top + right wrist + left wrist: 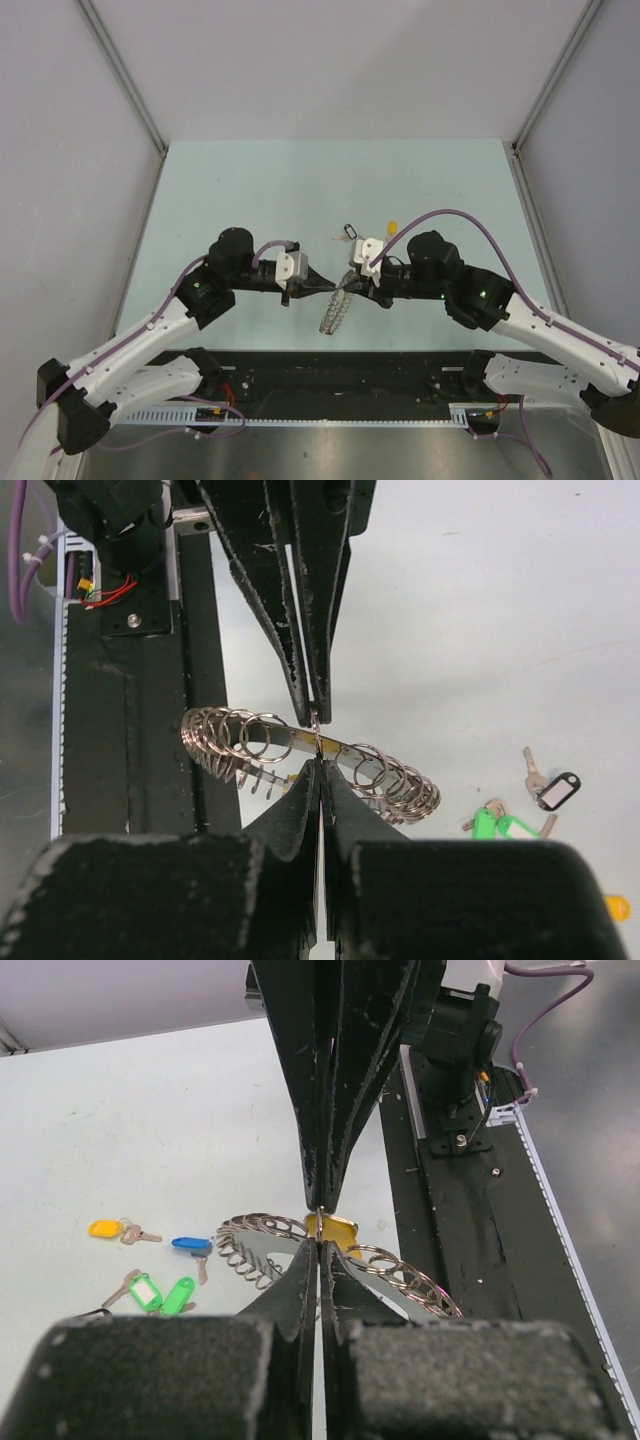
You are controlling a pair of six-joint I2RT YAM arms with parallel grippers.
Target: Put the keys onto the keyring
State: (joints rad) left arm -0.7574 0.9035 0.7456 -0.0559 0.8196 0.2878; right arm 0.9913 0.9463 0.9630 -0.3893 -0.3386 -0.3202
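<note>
The keyring, a large silver ring rimmed with small wire loops, hangs between both grippers over the table's near edge. My left gripper and right gripper meet tip to tip, each shut on the same small loop of its rim. A yellow key head sits right behind the pinch; I cannot tell whether it is threaded on. Other keys lie loose on the table: yellow, blue, two green and one with a black tag.
The black base rail runs just under the hanging ring at the table's near edge. A black-tagged key and a yellow one lie just beyond the grippers. Grey walls close in the table on three sides.
</note>
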